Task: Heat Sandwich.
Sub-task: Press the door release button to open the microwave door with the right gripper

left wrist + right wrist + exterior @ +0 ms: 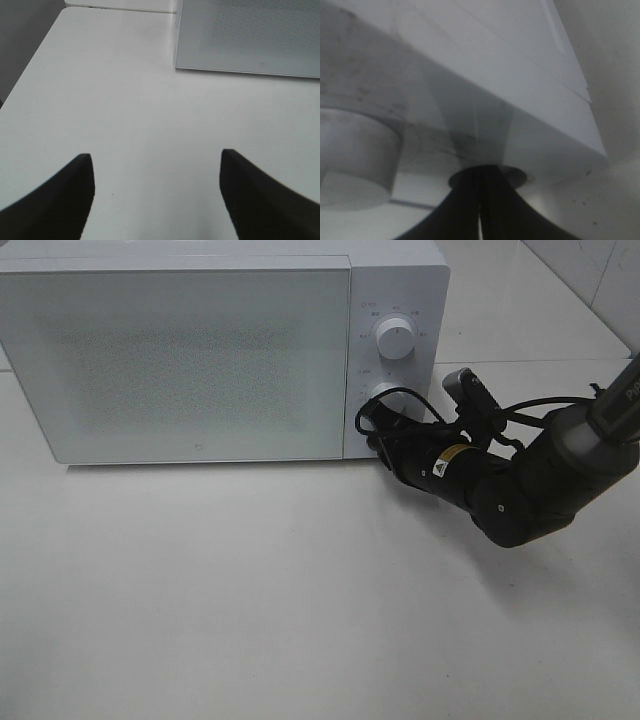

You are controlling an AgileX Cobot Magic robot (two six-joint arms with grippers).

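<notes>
The sandwich is out of view in all three views. The white microwave point(200, 350) stands at the back of the table with its door closed. My right gripper point(379, 437) is shut and empty, its tips against the control panel just below the lower knob point(387, 398). In the right wrist view the shut fingertips point(481, 176) meet a small round button point(516, 176), with the lower knob point(355, 160) beside them. My left gripper point(156, 154) is open over bare table, with nothing between its fingers point(65, 195), in front of the microwave's point(250, 40) lower door corner.
An upper knob point(397, 338) sits above the lower one on the panel. The white table point(250, 590) stretches wide in front of the microwave. The table's left edge point(30, 75) shows in the left wrist view. A tiled wall point(600, 280) rises at the back right.
</notes>
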